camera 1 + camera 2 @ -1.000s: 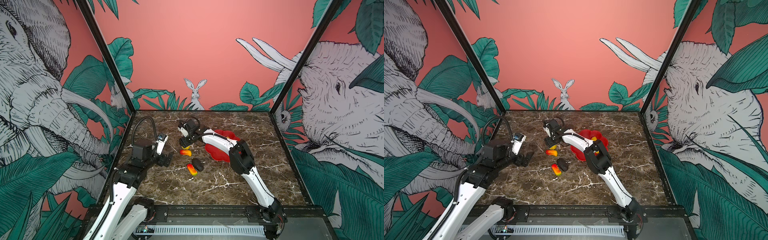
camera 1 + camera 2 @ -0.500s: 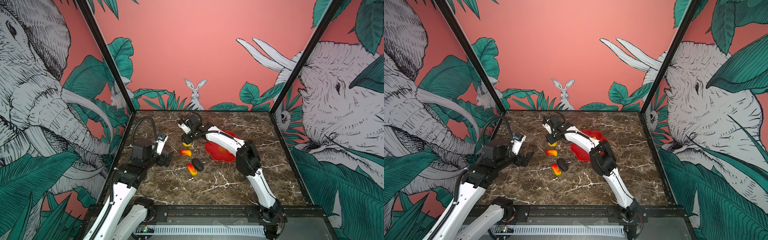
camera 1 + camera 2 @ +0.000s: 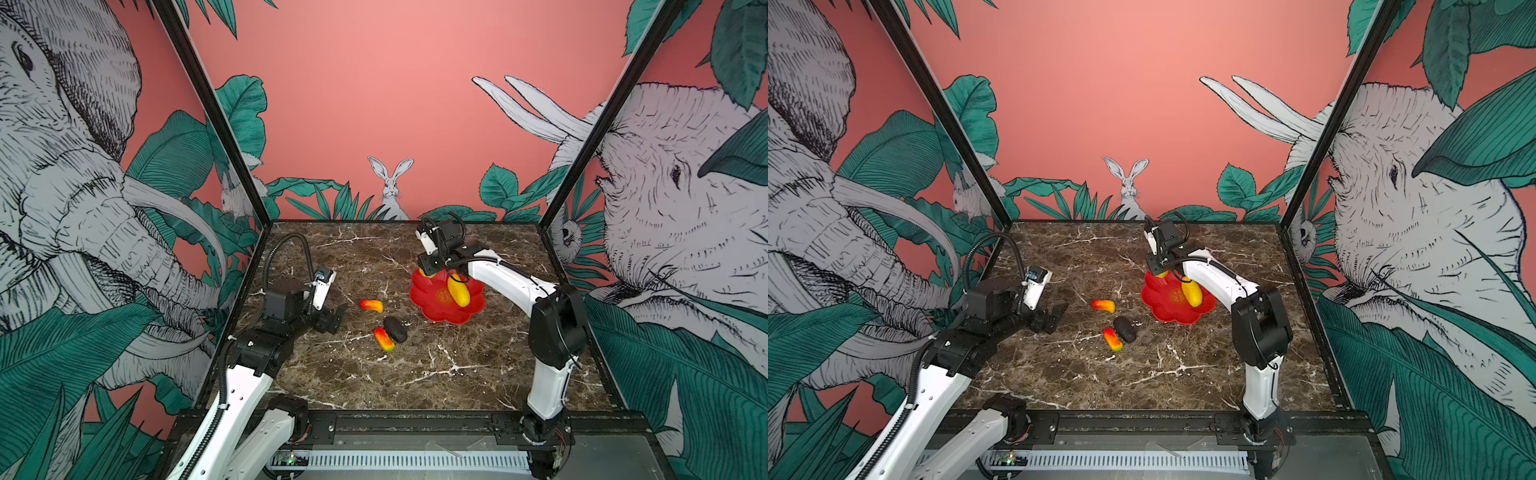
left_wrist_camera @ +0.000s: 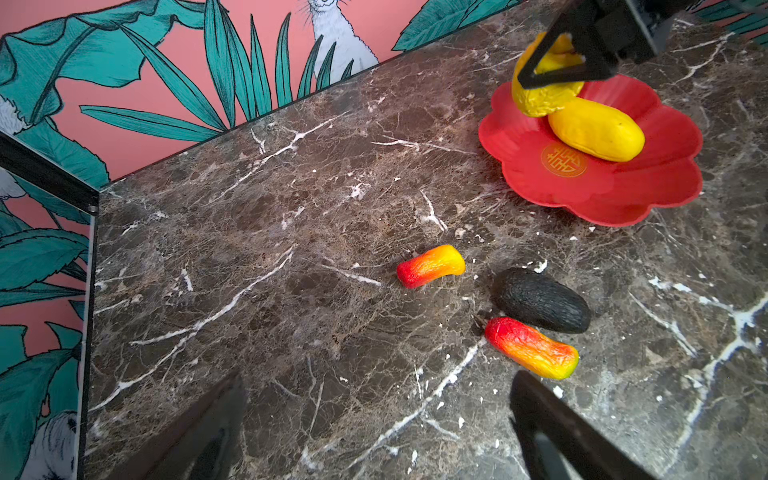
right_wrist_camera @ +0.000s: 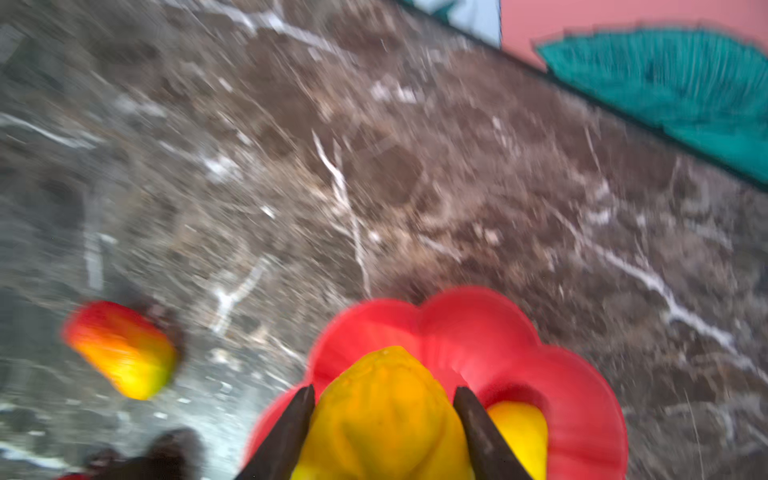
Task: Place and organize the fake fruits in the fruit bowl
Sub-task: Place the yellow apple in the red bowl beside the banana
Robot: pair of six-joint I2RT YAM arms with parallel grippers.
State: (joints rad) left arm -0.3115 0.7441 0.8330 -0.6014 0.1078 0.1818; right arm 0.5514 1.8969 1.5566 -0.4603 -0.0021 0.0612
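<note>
Yellow and bumpy, the round toy fruit [image 4: 544,91] looks light and a bit hard, and its rough skin should help the fingers not slip. It is round, so it may roll when let go. The best place to hold it is across its fat middle, and that is where the right gripper [image 5: 384,390] has it, with the two dark fingers pressed on its two sides. It hangs over the petal rim of the red fruit bowl [image 4: 602,199], on the side toward the back edge of the tabletop [image 3: 415,374]; I cannot tell if it touches the bowl. The long yellow fruit [image 4: 598,133] lies in the bowl just beside it. Two red and orange fruits [image 4: 430,266] [image 4: 532,347] and the dark oval fruit [image 4: 540,299] lie on the tabletop near the middle. The right arm stands up from the front edge, reaches toward the back and bends its wrist down over the bowl. The left gripper [image 3: 334,318] sits low near the left edge, wide open and holding nothing.
</note>
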